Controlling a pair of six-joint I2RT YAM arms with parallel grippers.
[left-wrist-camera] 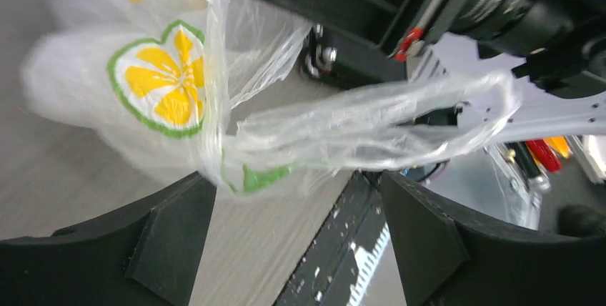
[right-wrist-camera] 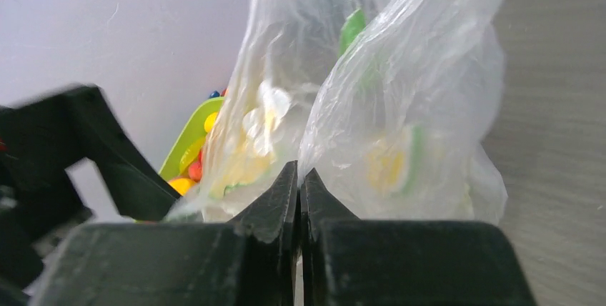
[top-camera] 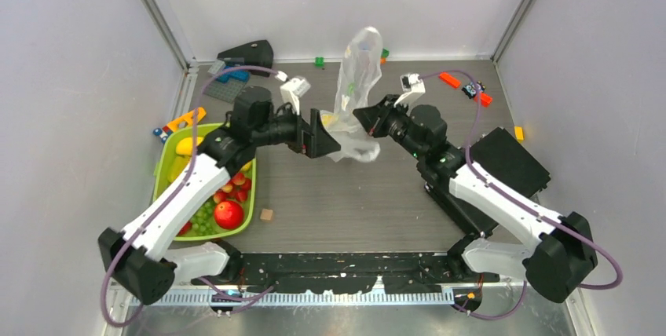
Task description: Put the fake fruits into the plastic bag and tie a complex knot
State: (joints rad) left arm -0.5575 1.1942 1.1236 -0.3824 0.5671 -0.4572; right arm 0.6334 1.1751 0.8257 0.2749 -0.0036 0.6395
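Observation:
The clear plastic bag point(top-camera: 357, 89), printed with yellow flowers, stands tall at the table's middle. My right gripper point(top-camera: 363, 118) is shut on a fold of its film, which shows in the right wrist view point(right-wrist-camera: 300, 177). My left gripper point(top-camera: 323, 135) is open just left of the bag. In the left wrist view the bag point(left-wrist-camera: 171, 84) and a stretched handle loop point(left-wrist-camera: 379, 127) hang above my spread fingers point(left-wrist-camera: 179, 227). The fake fruits lie in the lime-green tray point(top-camera: 166, 165): red apple point(top-camera: 228, 213), grapes point(top-camera: 206, 220), strawberries point(top-camera: 238, 187), a yellow fruit point(top-camera: 186, 146). I cannot tell whether fruit is in the bag.
Toy bricks lie along the back: orange point(top-camera: 450, 79), green point(top-camera: 320, 60), yellow point(top-camera: 519, 133). A black wedge point(top-camera: 250, 53) sits at the back left and a black box point(top-camera: 510, 159) at the right. A small brown cube point(top-camera: 267, 214) lies near the tray.

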